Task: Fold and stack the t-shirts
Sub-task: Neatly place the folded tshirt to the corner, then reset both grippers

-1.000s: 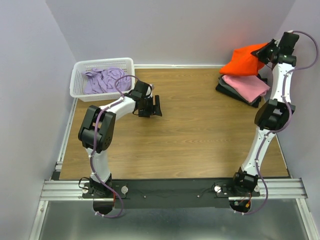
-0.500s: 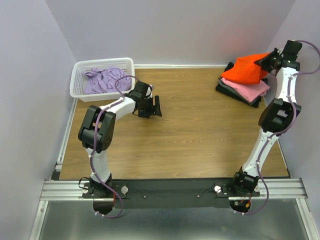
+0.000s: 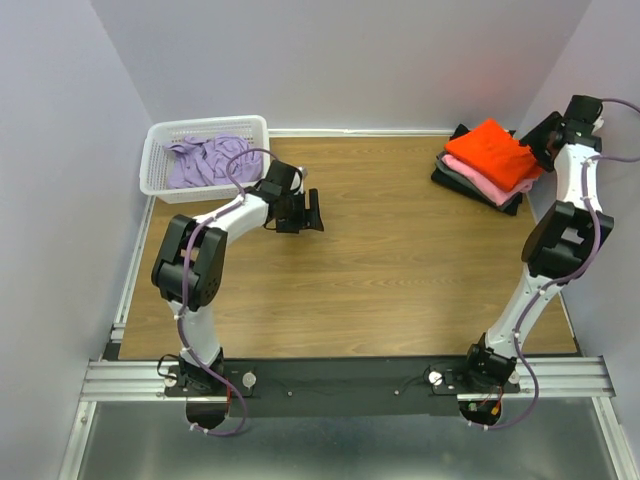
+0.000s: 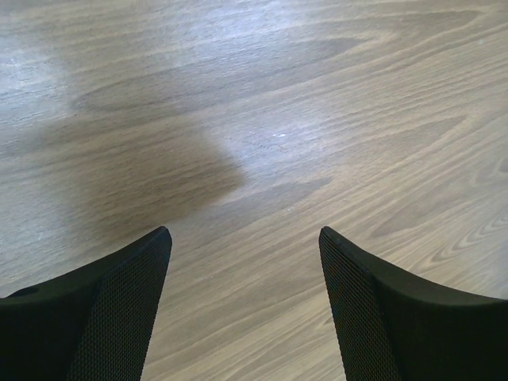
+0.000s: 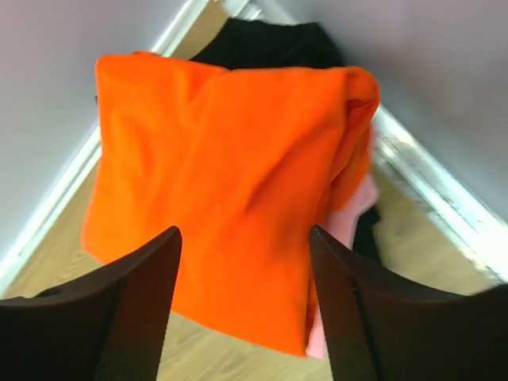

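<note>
A folded bright orange t-shirt [image 3: 490, 150] [image 5: 230, 198] lies on top of a stack at the back right, over a pink t-shirt [image 3: 492, 187] [image 5: 349, 214] and dark shirts [image 3: 455, 178]. My right gripper [image 3: 545, 140] [image 5: 244, 234] hangs just right of the stack, open, with nothing between its fingers. A crumpled lavender t-shirt [image 3: 205, 160] fills the white basket [image 3: 160, 135] at the back left. My left gripper [image 3: 310, 211] [image 4: 244, 232] hovers open over bare wood, right of the basket.
The walls meet close behind the stack, with a white baseboard [image 5: 429, 171] beside it. The table's right edge [image 3: 560, 290] runs next to the right arm. Both arm bases sit on the metal rail [image 3: 340, 380] at the near edge.
The right gripper lowered the orange t-shirt onto the pink one, opened and let it go. The shirt now lies flat on the stack. The left arm barely moved.
</note>
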